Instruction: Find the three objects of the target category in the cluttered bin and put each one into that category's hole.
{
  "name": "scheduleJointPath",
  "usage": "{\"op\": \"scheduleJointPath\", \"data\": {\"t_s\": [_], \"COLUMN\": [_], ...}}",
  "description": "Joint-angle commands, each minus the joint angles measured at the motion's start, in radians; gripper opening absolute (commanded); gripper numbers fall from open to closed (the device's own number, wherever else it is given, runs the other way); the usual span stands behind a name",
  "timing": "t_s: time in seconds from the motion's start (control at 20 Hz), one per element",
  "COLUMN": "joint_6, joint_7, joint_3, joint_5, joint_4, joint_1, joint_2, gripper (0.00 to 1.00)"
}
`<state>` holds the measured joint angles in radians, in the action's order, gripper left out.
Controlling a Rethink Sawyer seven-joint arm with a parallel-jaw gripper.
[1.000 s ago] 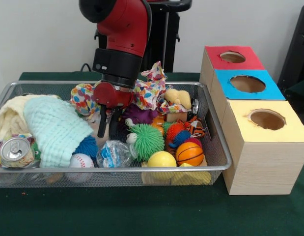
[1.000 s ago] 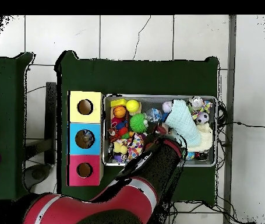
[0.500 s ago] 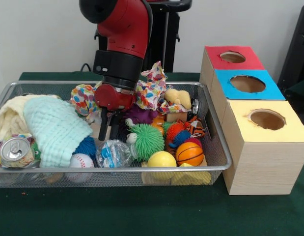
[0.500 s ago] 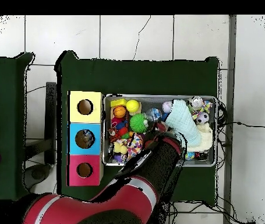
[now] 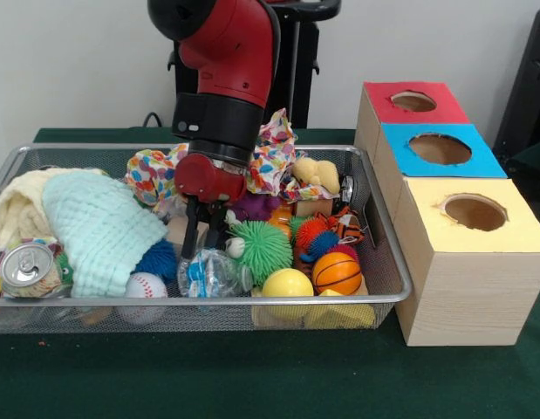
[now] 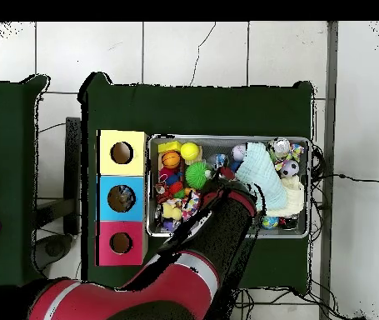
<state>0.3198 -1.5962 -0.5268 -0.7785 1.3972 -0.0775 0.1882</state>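
Observation:
The wire-mesh bin [image 5: 252,299] is full of toys and cloths; it also shows in the overhead view [image 6: 226,137]. One clear crumpled bottle with a blue-and-white label [image 5: 213,275] lies near the bin's front rim, and also shows in the overhead view [image 6: 219,161]. My gripper [image 5: 204,253] is open and points down, its fingertips [image 5: 191,251] just over the bottle's top, one on each side. No other bottles show clearly. The blue-surround hole [image 5: 440,148] is in the middle of the wooden box; it shows in the overhead view [image 6: 121,198]. My arm [image 6: 217,242] hides the gripper from above.
A mint cloth [image 5: 99,227] and a silver can [image 5: 25,264] lie left of the bottle. A baseball [image 5: 145,286], green spiky ball [image 5: 261,247], yellow ball [image 5: 287,284] and basketball [image 5: 337,272] crowd around it. Red-surround [image 5: 413,101] and yellow-surround [image 5: 475,211] holes flank the blue one.
My gripper has moved a little toward the bin's front rim, from beside the patterned cloth to just over the bottle. The bottle has shifted slightly.

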Motion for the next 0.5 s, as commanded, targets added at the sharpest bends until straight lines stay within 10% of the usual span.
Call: {"op": "scheduleJointPath", "data": {"t_s": [0.05,0.5], "joint_6": [-0.016,-0.025], "joint_7": [-0.079,-0.078], "joint_3": [0.059,0.053], "joint_5": [0.055,0.065], "joint_4": [-0.080,-0.102], "joint_1": [-0.003,-0.011], "joint_2": [-0.033,-0.054], "gripper": [1.00,1.00]}}
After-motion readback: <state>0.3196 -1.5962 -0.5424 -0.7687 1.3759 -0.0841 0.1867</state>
